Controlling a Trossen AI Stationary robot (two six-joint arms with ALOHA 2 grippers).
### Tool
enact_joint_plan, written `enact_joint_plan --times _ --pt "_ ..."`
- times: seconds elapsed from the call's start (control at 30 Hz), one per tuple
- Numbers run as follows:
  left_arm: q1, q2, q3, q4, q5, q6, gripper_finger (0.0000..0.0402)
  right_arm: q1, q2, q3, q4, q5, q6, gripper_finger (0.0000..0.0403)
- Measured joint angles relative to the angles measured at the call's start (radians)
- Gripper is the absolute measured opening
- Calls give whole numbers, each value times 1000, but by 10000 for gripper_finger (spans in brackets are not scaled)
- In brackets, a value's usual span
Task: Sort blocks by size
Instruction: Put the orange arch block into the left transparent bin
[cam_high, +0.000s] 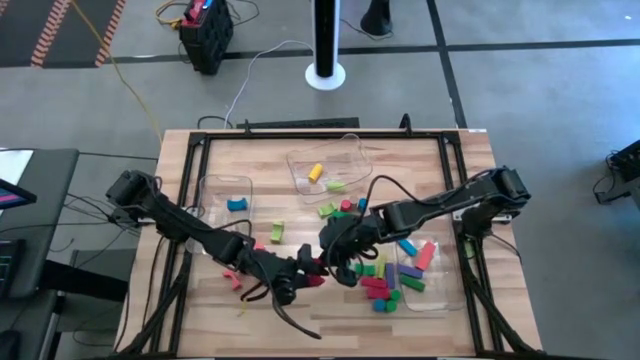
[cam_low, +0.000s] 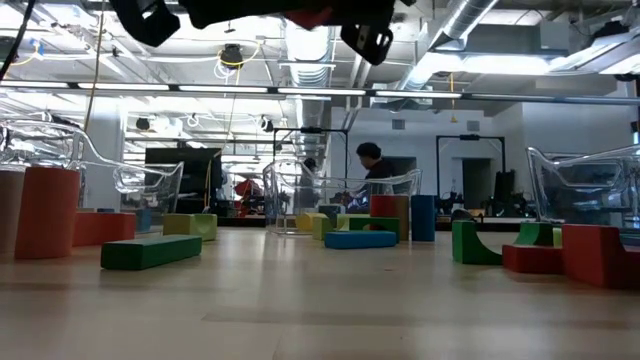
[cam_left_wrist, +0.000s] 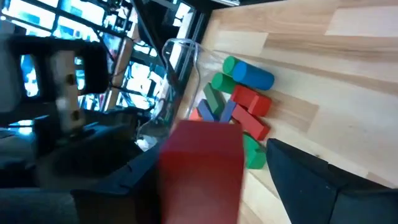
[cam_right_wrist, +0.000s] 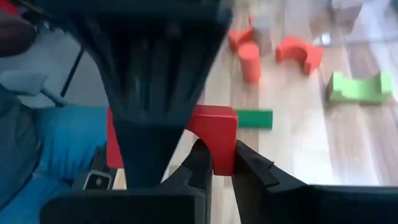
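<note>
A red block (cam_right_wrist: 214, 132) hangs in the air over the table's near middle, between my two grippers. My right gripper (cam_right_wrist: 222, 163), reaching in from the right, is shut on it. My left gripper (cam_left_wrist: 217, 186) comes from the left and is open, with one finger on each side of the same red block (cam_left_wrist: 202, 165). In the high view the block (cam_high: 314, 279) sits between the left gripper (cam_high: 300, 278) and the right gripper (cam_high: 335, 262). Other blocks (cam_high: 385, 285) lie loose on the wood. My left gripper stands open around the red block; whether a finger (cam_left_wrist: 311, 180) still touches it I cannot tell. My right gripper pinches the block's end nearest to it (cam_right_wrist: 222, 152) between its two fingers (cam_right_wrist: 198, 163). The block is lifted clear of the table.
Three clear bins stand on the table: far middle (cam_high: 350, 150) with a yellow and a green block, left (cam_high: 215, 185) with a blue block, right (cam_high: 440, 290) with several. A red arch (cam_high: 232, 278) lies near the left arm. A green bar (cam_low: 150, 250) lies near the low camera.
</note>
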Motion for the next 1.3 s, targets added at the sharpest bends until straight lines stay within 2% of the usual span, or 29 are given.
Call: enact_joint_plan --times 0.37,0.83,1.17,1.3 --pt "-8 -31 2 -12 27 -33 250 6 0 0 -18 -3 -20 67" --pt "-7 -31 2 -30 59 -24 151 7 0 0 -19 -2 -19 67" --pt "-7 -31 2 -31 59 -30 138 8 0 0 -18 -2 -15 67" --pt "-19 -31 2 -31 30 -33 137 8 0 0 -19 -2 -16 84"
